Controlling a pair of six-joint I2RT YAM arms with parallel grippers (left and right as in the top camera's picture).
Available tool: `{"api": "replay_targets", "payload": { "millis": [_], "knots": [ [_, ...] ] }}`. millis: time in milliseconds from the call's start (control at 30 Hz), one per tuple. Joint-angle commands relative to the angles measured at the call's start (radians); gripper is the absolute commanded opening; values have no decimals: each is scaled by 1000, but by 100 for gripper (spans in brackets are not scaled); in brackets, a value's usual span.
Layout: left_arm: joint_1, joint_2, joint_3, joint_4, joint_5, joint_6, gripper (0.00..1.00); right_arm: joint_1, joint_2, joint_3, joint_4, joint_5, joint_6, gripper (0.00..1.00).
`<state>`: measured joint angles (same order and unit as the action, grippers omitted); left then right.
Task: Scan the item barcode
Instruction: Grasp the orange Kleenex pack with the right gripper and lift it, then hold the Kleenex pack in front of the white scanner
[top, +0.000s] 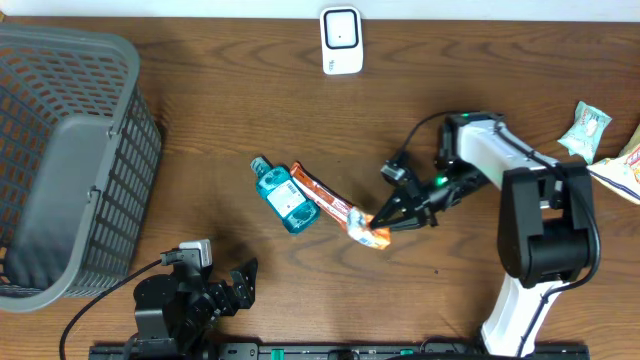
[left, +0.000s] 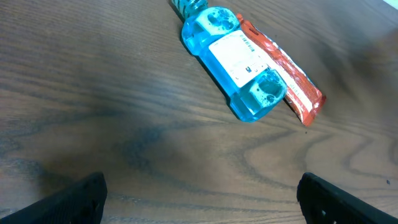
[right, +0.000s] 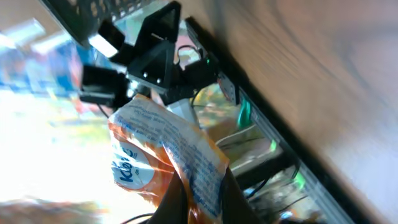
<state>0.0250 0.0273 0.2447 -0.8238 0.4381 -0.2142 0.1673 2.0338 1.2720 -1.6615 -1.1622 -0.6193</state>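
Near the table's middle, beside a blue bottle (top: 283, 195), the right gripper (top: 381, 220) pinches a crinkled orange-and-white packet (top: 335, 207); the left gripper (top: 240, 285) gapes wide.

Open tabletop (top: 200, 130) runs from the basket (top: 130, 150) to the blue bottle (top: 285, 200) — which lies against the orange packet (top: 330, 205), blocking that side.
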Motion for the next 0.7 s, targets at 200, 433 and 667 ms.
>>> {"api": "replay_targets", "payload": {
  "millis": [200,433,667],
  "knots": [
    [2,-4,5,-13,-6,-9,98,88,-3,11,451,-161,-12,2],
    [2,-4,5,-13,-6,-9,98,96,-3,11,1044,142,659,2],
    [2,-4,5,-13,-6,-9,98,163,-3,71,1369,611,969,1]
  ]
}}
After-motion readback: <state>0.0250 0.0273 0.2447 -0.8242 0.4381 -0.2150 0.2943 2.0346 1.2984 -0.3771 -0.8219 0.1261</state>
